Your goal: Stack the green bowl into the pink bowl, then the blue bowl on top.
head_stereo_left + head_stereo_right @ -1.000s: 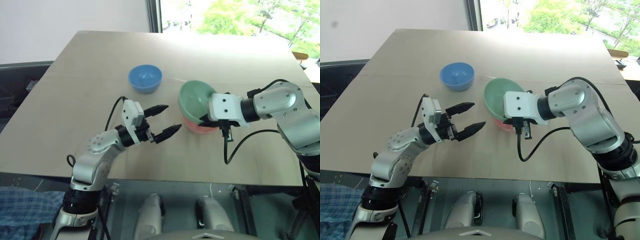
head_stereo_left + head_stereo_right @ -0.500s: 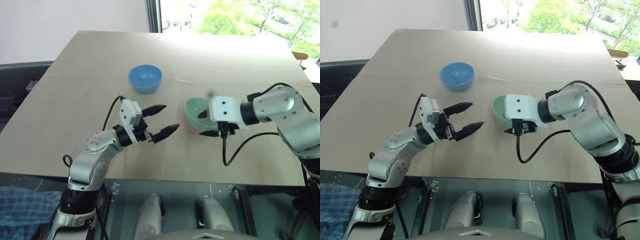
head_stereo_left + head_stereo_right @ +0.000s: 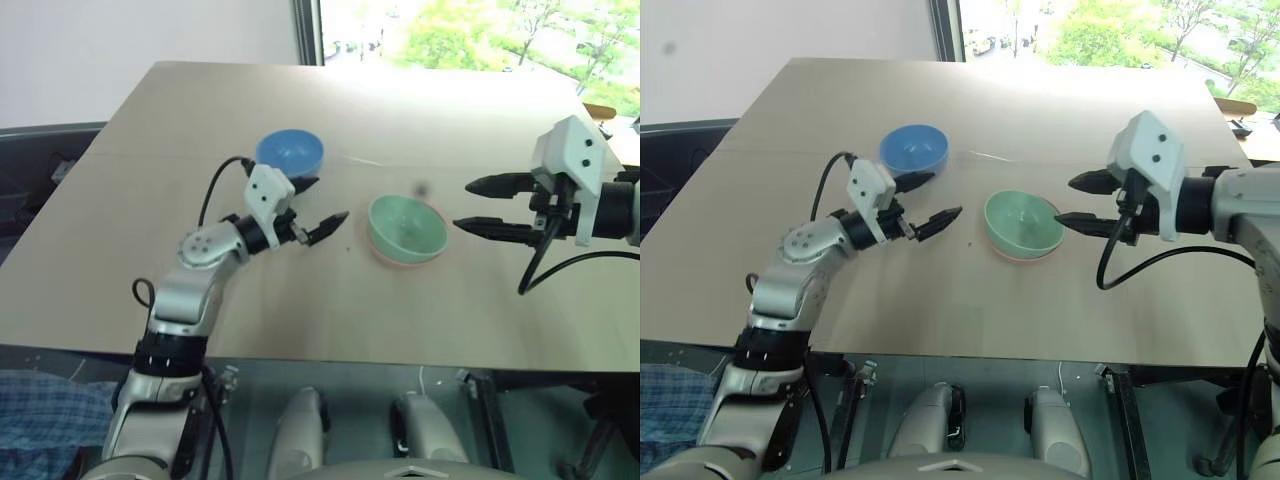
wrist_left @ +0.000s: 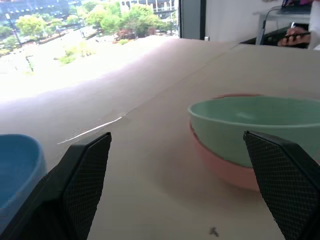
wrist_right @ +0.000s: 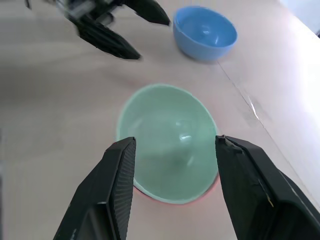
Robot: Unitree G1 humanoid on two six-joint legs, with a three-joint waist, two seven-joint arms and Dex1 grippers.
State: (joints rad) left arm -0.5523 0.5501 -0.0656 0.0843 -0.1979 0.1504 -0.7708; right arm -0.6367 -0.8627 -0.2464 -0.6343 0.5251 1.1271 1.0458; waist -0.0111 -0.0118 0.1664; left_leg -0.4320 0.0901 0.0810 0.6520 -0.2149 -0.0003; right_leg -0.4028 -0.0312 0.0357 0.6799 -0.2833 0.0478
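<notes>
Green bowl (image 3: 406, 227) nested in pink bowl (image 4: 226, 169) on table (image 3: 200, 110); blue bowl (image 3: 290, 156) apart (no legible writing). Left pincer (image 3: 318, 206) and right pincer (image 3: 474, 206) spread wide, empty.

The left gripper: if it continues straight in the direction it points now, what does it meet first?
Probably the green bowl, nested in the pink bowl. The left gripper, jaws open, points at it over bare table, while the blue bowl sits off to one side. Depth is uncertain.

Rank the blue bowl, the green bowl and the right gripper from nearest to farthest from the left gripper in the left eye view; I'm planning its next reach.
1. blue bowl, just behind the left gripper.
2. green bowl, nested in the pink bowl, toward the right.
3. right gripper, beyond that stack.
</notes>
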